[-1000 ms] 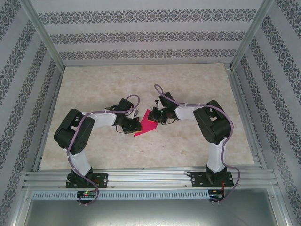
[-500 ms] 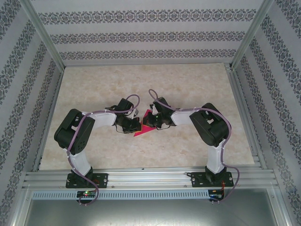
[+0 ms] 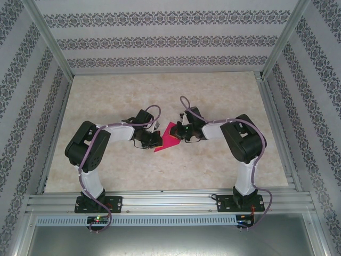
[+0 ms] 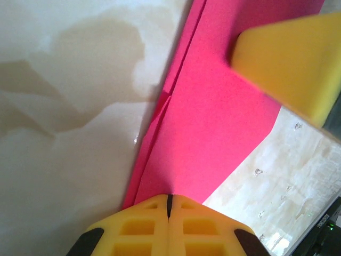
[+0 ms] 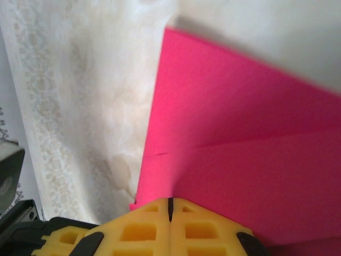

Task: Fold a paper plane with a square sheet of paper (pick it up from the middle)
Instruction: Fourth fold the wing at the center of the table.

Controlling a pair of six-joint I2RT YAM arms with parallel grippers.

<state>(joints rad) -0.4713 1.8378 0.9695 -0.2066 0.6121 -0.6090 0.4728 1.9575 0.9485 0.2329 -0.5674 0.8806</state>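
The magenta-pink paper (image 3: 167, 141) lies partly folded on the table between my two grippers, its sharp point towards the near left. In the left wrist view the paper (image 4: 208, 122) shows stacked folded edges along its left side. My left gripper (image 3: 155, 141) (image 4: 169, 199) is shut, with its tips set down on the paper's near edge. In the right wrist view the paper (image 5: 240, 133) has a crease running across it. My right gripper (image 3: 180, 133) (image 5: 170, 201) is shut too, tips on the paper's opposite edge. One of its yellow fingers (image 4: 290, 58) shows over the paper.
The marble-patterned table (image 3: 160, 90) stretches out behind and to both sides of the grippers. Aluminium frame rails (image 3: 160, 200) run along the near edge and the sides, and patterned walls enclose the space. Cables loop over both wrists.
The right gripper swung left over the paper, then drew back right to its edge. The left gripper shifted slightly right and away. The paper moved a little with them.
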